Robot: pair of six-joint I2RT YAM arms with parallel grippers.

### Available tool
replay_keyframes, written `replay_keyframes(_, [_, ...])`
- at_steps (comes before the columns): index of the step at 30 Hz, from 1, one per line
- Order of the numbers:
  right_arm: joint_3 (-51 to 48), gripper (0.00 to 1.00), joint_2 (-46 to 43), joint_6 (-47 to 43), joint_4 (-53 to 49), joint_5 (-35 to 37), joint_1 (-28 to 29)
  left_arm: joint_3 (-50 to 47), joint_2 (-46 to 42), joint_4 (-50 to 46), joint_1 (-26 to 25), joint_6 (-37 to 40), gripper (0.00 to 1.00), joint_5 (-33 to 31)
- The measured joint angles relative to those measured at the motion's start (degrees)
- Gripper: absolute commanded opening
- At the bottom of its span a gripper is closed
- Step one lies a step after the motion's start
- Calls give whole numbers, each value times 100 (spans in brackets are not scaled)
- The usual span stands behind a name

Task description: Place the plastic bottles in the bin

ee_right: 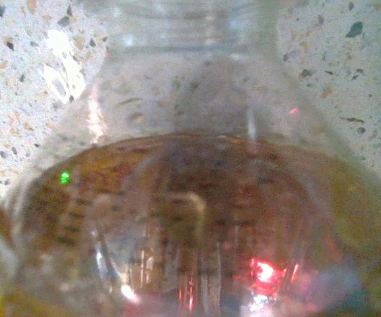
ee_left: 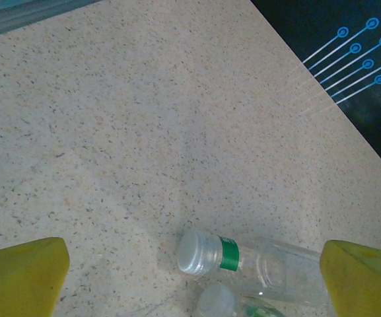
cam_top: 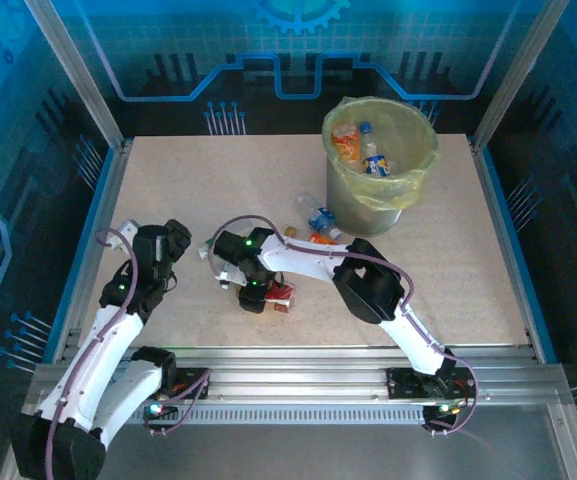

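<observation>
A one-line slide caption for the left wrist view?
Open left gripper framing a green-banded bottle and a second bottle on the speckled table.

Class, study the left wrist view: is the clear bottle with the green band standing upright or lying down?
Lying down: the green-banded bottle rests lengthwise on the table, its pale cap pointing sideways.

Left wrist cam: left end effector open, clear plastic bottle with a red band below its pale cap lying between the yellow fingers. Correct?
Wrong on colour. The left wrist view shows the band below the pale cap of the clear plastic bottle is green, not red. The rest stands: left end effector open, bottle between its yellow fingers.
</observation>
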Motion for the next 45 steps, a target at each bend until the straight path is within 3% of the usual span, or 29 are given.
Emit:
replay_keyframes(4, [22, 47, -35, 59, -7, -70, 0, 0, -81, -90, 0, 20, 99, -101])
replay_keyframes(10, [-74, 44, -376, 109, 50, -114, 4, 0, -179, -149, 0, 22, 99, -208])
replay_keyframes(24, [-282, 30, -3032, 208, 278, 280, -249, 0, -192, -140, 0, 39, 99, -247])
replay_keyframes(30, [35, 29, -3552, 208, 369, 557, -975, 0, -179, -61, 0, 94, 99, -151])
replay_keyframes(45, [1469, 34, -3346, 1049, 603, 844, -3187, 0, -168, 122, 0, 302, 99, 321])
